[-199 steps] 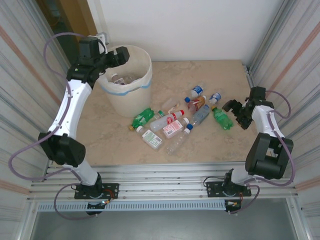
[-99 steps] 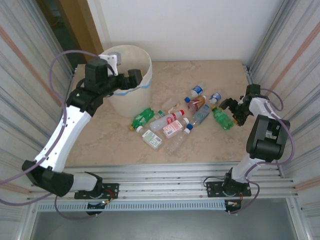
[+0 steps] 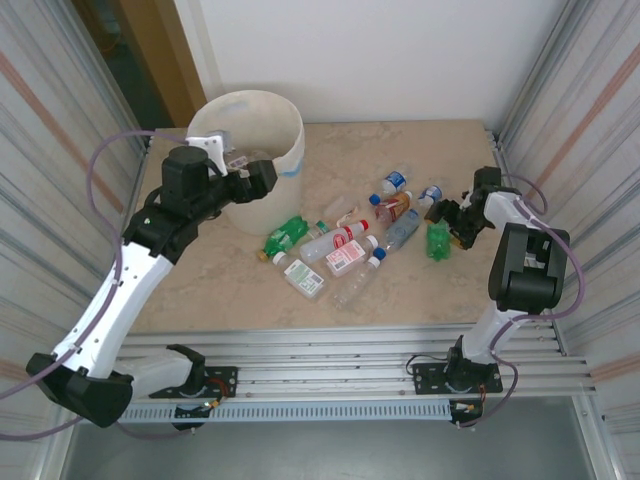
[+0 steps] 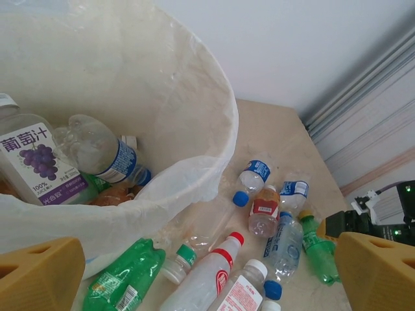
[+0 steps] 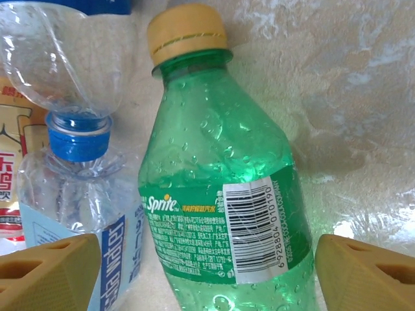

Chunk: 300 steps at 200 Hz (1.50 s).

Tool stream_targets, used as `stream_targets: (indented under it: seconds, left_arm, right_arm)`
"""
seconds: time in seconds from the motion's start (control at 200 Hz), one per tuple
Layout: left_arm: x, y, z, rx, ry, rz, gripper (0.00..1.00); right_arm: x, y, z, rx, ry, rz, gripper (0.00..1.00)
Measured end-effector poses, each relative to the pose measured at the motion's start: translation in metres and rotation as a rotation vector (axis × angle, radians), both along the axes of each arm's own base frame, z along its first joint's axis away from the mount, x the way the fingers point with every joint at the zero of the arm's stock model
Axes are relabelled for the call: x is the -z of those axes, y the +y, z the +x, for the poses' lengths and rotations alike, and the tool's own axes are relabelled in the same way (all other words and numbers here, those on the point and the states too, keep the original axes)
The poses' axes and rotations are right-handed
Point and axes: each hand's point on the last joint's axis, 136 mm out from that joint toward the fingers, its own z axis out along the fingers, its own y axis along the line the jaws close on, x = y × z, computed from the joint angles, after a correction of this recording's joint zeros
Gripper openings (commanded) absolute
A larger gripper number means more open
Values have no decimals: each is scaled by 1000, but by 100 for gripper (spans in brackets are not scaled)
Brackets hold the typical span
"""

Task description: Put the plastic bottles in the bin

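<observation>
Your left claw (image 3: pixel 262 178) hangs spread wide at the near rim of the bin (image 3: pixel 292 125). Several plastic bottles (image 4: pixel 97 152) lie inside the bin. To the right of the bin, loose bottles (image 3: pixel 345 245) are scattered on the bench (image 3: pixel 400 290). Well apart from the bin, your right claw (image 5: pixel 207 272) straddles a green bottle (image 5: pixel 220 194), jaws apart and not clamped.
</observation>
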Motion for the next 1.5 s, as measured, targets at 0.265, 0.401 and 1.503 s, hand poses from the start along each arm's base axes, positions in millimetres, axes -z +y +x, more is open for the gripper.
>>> stream_targets:
  seconds: [0.265,0.401,1.503]
  left_arm:
    - [-4,2,-4,-11,-14,-37,99]
    - [-6,2,-4,-13,-18,-45,99]
    - [-25,12,-24,-26,-69,-92,99]
  right_arm:
    - [15,2,-5,-3,39,2,76]
    - [23,6,-7,-15,60,3,74]
    - [-124,58,-32,-172,-381,-136,42]
